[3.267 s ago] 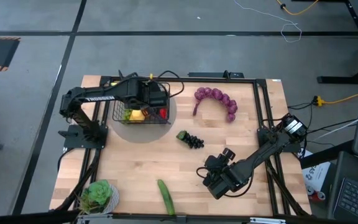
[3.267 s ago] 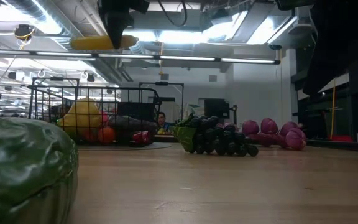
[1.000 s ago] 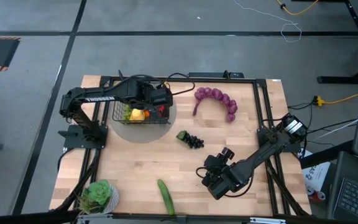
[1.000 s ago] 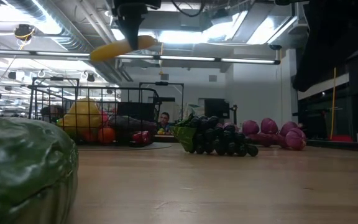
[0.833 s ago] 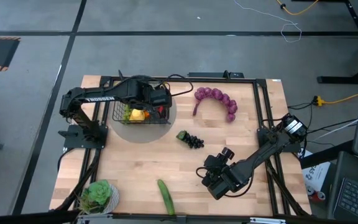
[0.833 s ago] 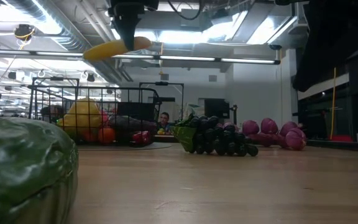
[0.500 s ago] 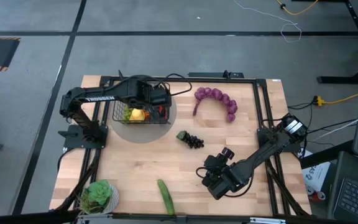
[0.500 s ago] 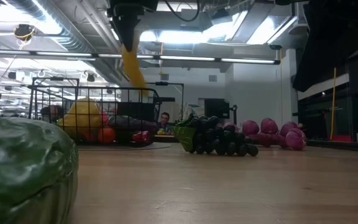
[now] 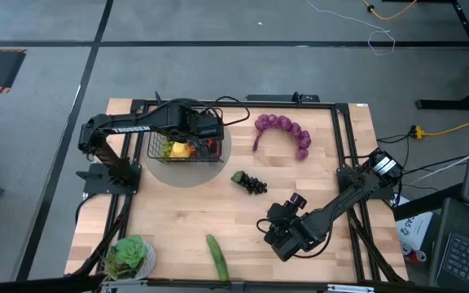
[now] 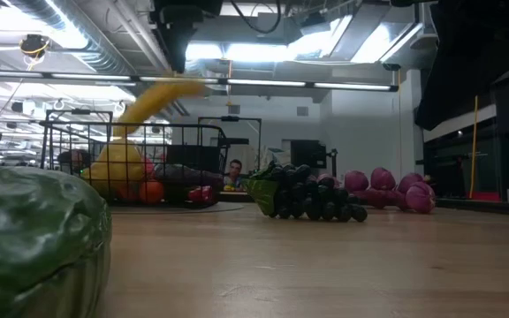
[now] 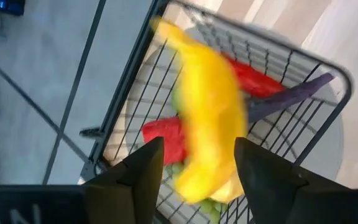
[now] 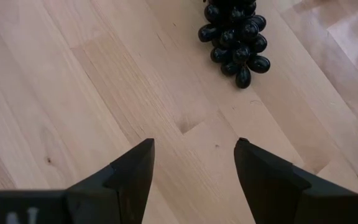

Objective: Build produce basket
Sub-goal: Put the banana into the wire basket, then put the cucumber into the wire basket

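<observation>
The left gripper (image 11: 193, 163), fingers now spread above the basket (image 9: 184, 149), has let go of the banana (image 11: 209, 118), which is dropping in. The right gripper (image 12: 193, 163) waits open near dark grapes (image 12: 235, 28).

- Left gripper (image 11: 194, 171), at the table's 11 o'clock, points down with fingers spread.
- Right gripper (image 12: 192, 165) waits at 4 o'clock, fingers parted, pointing toward 10 o'clock.

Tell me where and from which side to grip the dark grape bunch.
Come straight down on the dark, knobbly toy grape bunch and close across its narrow width at the middle. It lies flat and elongated on the wooden table, with open space on both long sides.
</observation>
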